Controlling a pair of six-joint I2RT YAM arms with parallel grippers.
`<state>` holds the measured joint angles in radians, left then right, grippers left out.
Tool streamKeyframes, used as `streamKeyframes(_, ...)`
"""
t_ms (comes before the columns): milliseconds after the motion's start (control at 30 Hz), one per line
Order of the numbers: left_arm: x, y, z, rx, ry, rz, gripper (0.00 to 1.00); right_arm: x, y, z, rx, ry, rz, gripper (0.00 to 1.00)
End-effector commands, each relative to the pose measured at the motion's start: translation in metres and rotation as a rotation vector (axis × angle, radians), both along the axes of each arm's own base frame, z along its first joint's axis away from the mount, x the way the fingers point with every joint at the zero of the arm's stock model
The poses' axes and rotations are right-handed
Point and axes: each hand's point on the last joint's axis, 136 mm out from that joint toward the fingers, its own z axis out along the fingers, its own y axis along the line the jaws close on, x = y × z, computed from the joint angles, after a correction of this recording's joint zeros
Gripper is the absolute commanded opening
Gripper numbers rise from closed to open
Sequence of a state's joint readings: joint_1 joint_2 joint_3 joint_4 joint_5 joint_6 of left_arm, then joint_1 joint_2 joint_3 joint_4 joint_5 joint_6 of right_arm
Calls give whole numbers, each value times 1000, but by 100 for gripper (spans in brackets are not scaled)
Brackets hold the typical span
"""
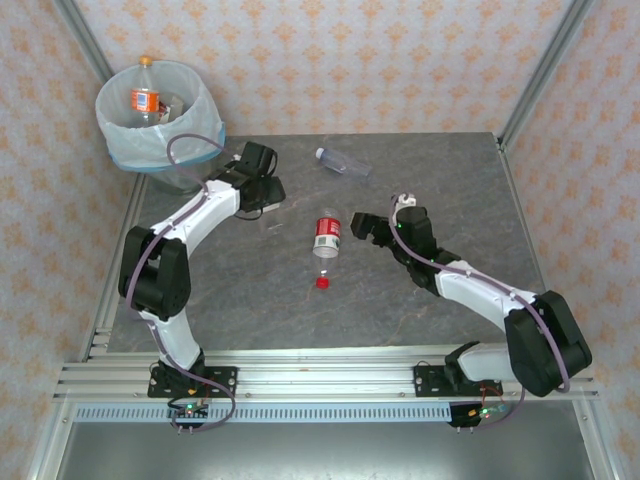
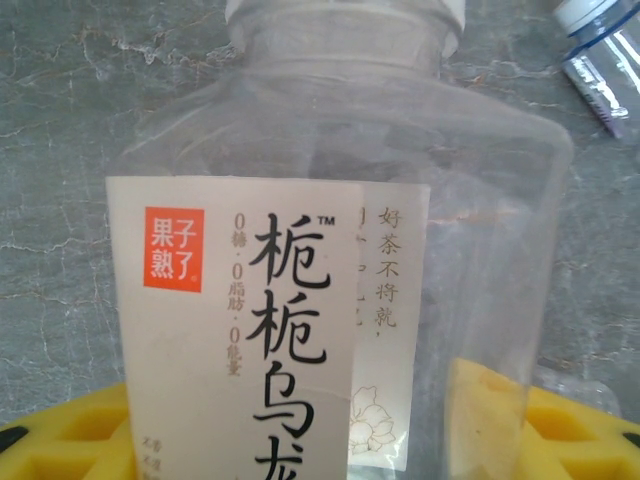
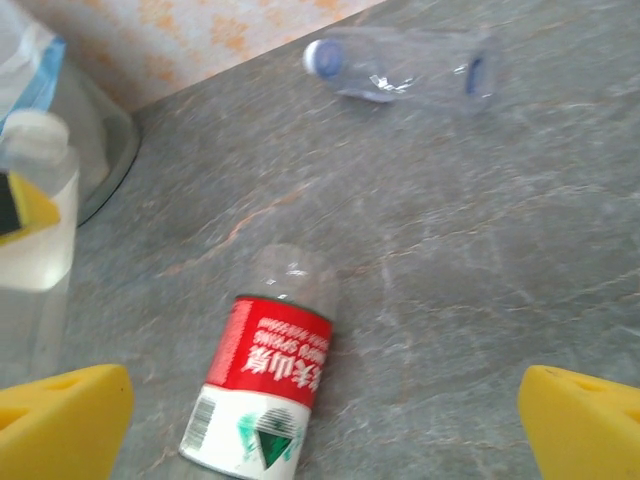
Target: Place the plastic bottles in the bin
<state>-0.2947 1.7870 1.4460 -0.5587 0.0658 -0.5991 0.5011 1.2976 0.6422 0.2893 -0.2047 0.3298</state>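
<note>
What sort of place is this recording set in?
Most likely a purpose-built robot test cell, not a lived-in room: aluminium frame rails along the near edge, a grey stone-look table, and wallpaper-patterned panels boxing it in.

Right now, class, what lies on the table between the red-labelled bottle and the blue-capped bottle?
Nothing: bare grey tabletop separates the red-labelled bottle from the blue-capped bottle, in the top external and right wrist views.
</note>
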Motion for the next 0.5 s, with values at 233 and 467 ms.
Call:
streamKeyframes(233, -2, 2, 57, -8, -158, -27, 0, -5, 47, 43, -20, -166, 194, 99)
streamKeyframes(467, -5, 9, 83, -1, -225, -11, 0, -9, 61, 50, -10, -187, 254, 99)
